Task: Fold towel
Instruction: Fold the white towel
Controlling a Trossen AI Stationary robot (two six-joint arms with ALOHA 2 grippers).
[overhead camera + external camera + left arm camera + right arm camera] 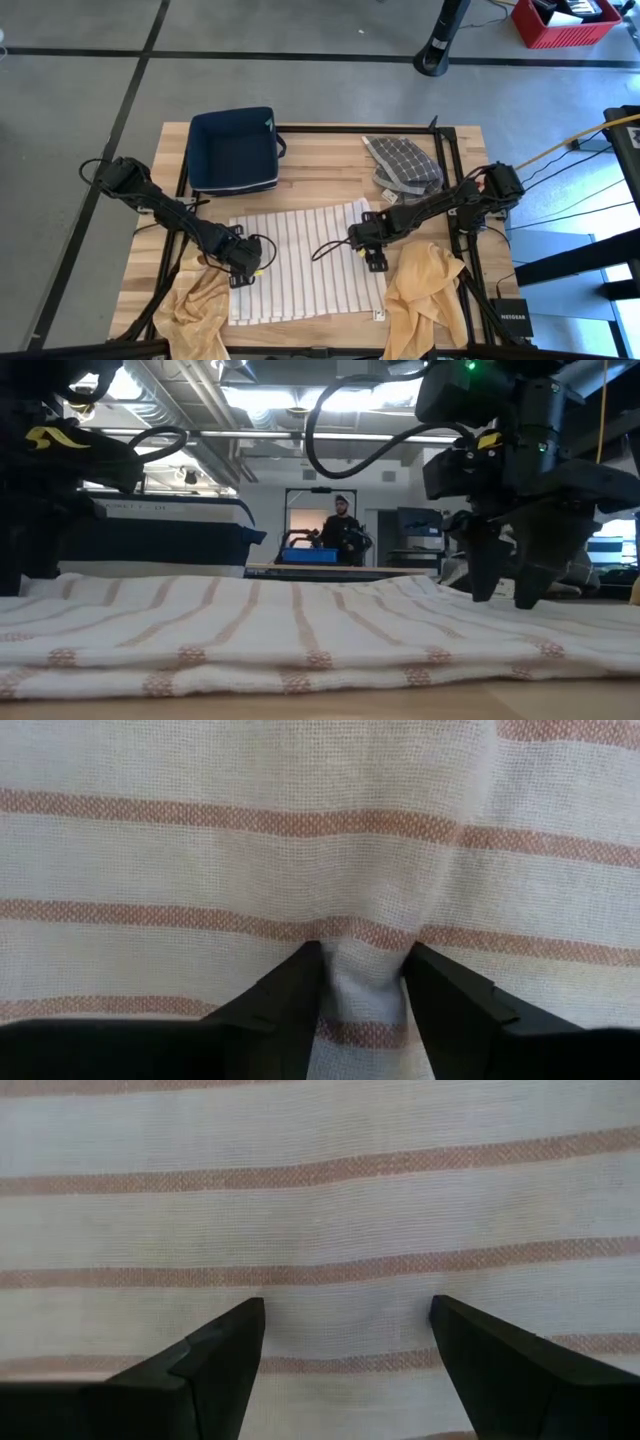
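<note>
Towel (305, 262), white with thin tan stripes, lies spread flat at the near middle of the wooden surface (320, 165) in the high view. The left hand (243, 272) is down on its left edge, the right hand (374, 259) on its right edge. A navy bin (232, 150) stands at the far left, a grey checked cloth (402, 165) at the far right, and a mustard cloth (427, 295) hangs over the near right edge, with another mustard cloth (197, 308) at the near left.

In the low view the towel (300, 625) stretches across the surface, and the right hand (508, 585) hovers with its fingertips just over the fabric, spread apart. A person (342, 525) sits far back in the room.

The left wrist view shows the left hand (362, 982) narrowed, its fingers (290, 1000) pinching up a small ridge of towel (300, 840) between them.

The right wrist view shows the right hand (347, 1330) wide, its fingers (225, 1355) set on flat towel (320, 1200) with nothing gathered between them.
</note>
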